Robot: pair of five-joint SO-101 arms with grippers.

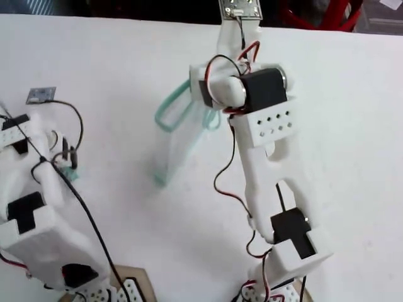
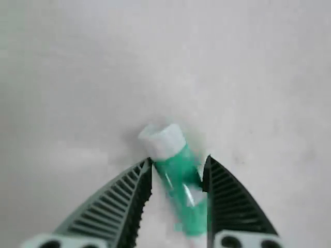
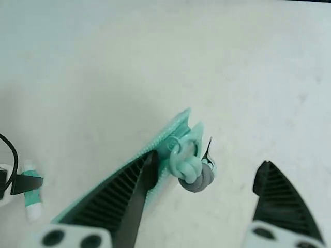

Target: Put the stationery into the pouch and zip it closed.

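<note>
A green glue stick with a white cap sits between the two dark fingers of my left gripper, which is shut on its body low over the white table. From above, that gripper is at the left, with a bit of green under it. The clear pouch with teal edging lies mid-table, beneath my right arm's wrist. My right gripper stands open at the pouch's teal zip end. One finger lies over the pouch edge, and the teal zip pull with its grey bead sits between the fingers.
My left wrist's small grey camera board shows at the far left. My right wrist's camera board and a red object show at the table's back edge. Brown arm bases stand at the front. Bare white table spreads to the right.
</note>
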